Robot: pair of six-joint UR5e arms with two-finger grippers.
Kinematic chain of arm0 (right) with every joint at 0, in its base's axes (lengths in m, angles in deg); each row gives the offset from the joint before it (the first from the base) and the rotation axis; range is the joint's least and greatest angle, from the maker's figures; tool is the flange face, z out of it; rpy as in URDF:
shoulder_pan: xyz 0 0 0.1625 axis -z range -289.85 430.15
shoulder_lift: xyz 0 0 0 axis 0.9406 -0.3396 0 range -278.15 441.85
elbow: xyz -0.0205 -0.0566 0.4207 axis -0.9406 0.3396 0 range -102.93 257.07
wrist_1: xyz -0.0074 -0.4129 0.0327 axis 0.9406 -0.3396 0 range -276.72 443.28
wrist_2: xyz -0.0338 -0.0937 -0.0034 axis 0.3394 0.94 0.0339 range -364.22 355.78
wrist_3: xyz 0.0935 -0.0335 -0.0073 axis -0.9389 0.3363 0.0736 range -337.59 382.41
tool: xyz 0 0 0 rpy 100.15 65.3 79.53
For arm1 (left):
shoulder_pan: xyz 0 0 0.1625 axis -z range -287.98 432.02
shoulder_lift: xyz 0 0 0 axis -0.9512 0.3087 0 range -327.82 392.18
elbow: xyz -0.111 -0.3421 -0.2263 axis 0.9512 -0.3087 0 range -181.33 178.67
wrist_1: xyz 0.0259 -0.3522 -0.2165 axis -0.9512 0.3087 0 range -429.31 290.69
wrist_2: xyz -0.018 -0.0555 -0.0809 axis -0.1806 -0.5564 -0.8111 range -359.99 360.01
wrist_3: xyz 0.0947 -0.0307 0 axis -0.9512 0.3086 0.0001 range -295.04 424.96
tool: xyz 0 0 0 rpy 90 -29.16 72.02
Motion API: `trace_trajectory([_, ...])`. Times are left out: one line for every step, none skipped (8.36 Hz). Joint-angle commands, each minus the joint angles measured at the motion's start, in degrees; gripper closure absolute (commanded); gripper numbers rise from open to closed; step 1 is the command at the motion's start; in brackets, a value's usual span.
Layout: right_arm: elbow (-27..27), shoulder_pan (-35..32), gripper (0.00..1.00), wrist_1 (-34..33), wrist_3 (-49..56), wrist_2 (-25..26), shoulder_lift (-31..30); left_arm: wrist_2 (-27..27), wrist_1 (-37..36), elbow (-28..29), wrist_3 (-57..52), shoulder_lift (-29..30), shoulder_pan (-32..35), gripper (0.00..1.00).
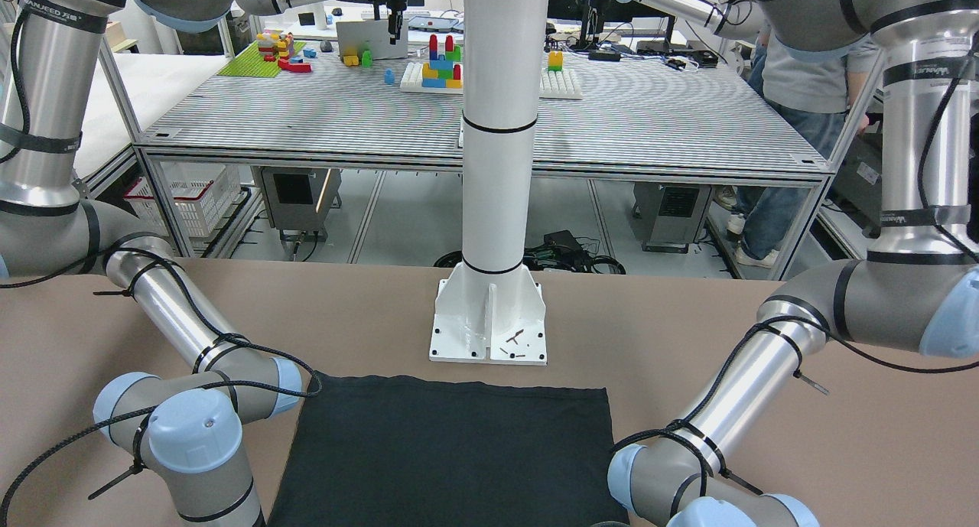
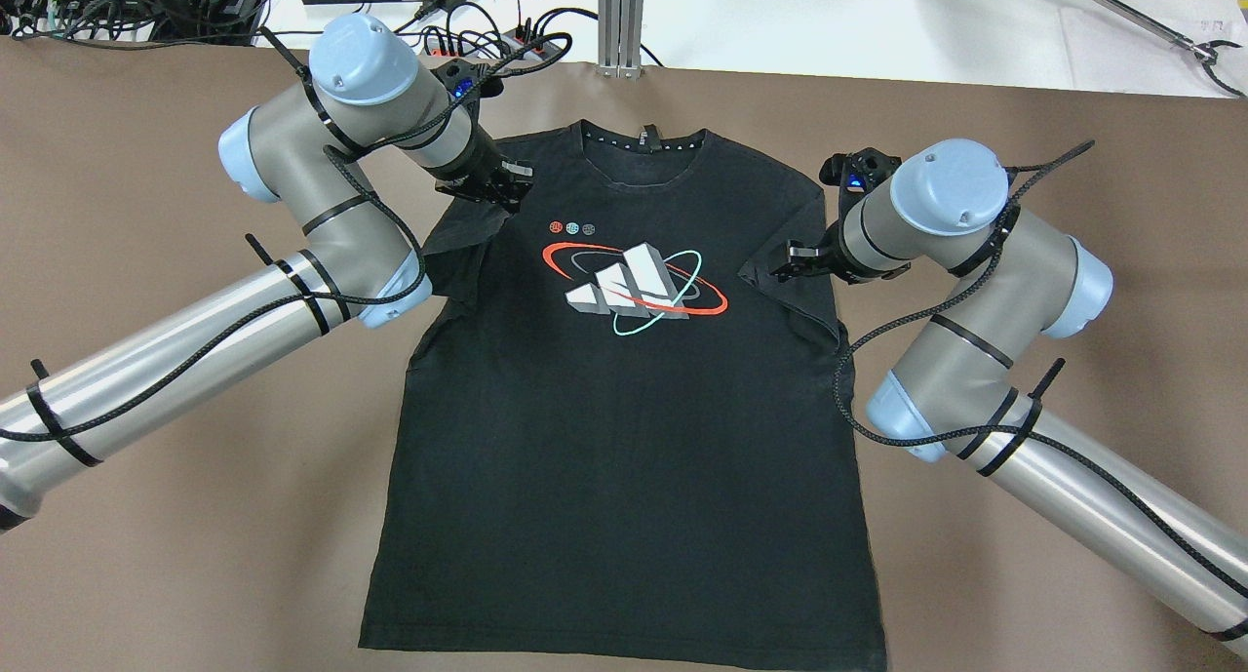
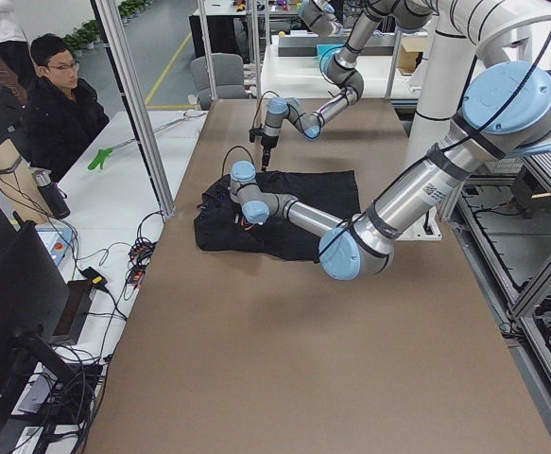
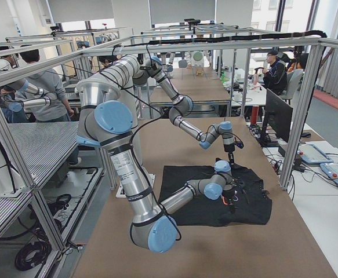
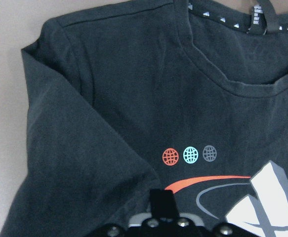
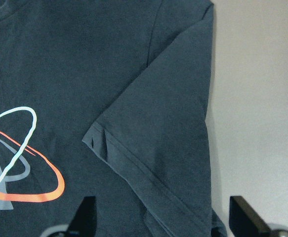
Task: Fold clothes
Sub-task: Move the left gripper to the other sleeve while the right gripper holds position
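T-shirt (image 2: pixel 624 428), black, printed chest logo (image 2: pixel 634 287), lies flat on brown counter (image 2: pixel 146 555). Collar far from my base, both sleeves turned inward. My right tool (image 2: pixel 792 260) wide, hovering over right sleeve (image 2: pixel 785 296). My left tool (image 2: pixel 502 192) by left sleeve (image 2: pixel 456 248) looks narrow; whether pinching cloth, cannot tell.

The shirt (image 2: pixel 624 457) is soft black cloth, dull all over (the picture (image 2: pixel 634 287) on its chest looks smoother). The table (image 2: pixel 195 555) is smooth, dull brown. The left arm (image 2: pixel 146 370) is shiny metal with pale blue plastic caps (image 2: pixel 363 59).
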Motion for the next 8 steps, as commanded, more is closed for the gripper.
trace_trajectory([0.0,0.0,0.06,0.0,0.1,0.1,-0.4,3.5,0.4,2.1,2.1,1.9,-1.2,1.00])
trace_trajectory([0.2,0.0,0.06,0.1,0.1,0.1,-0.4,4.3,0.4,2.3,2.2,2.1,-1.8,1.00])
trace_trajectory([0.3,0.0,0.06,0.5,0.1,0.1,-0.6,4.8,0.4,2.4,2.5,2.1,-2.0,1.00])
trace_trajectory([0.3,0.0,0.06,0.8,0.1,0.2,-1.0,6.1,0.6,2.3,2.7,2.0,-3.1,1.00])
trace_trajectory([0.3,0.0,0.06,0.8,0.1,0.2,-1.0,8.0,0.7,2.2,4.8,2.1,-4.0,1.00])
trace_trajectory([0.3,0.0,0.06,0.8,0.1,0.2,-1.1,8.2,0.7,2.1,5.7,2.3,-4.3,0.91])
trace_trajectory([0.3,0.0,0.06,0.9,0.1,0.2,-1.1,8.4,0.6,2.1,6.5,2.9,-4.3,0.69])
trace_trajectory([0.0,0.0,0.06,0.9,0.1,0.1,-1.6,8.5,0.5,2.4,7.0,3.0,-4.4,0.14])
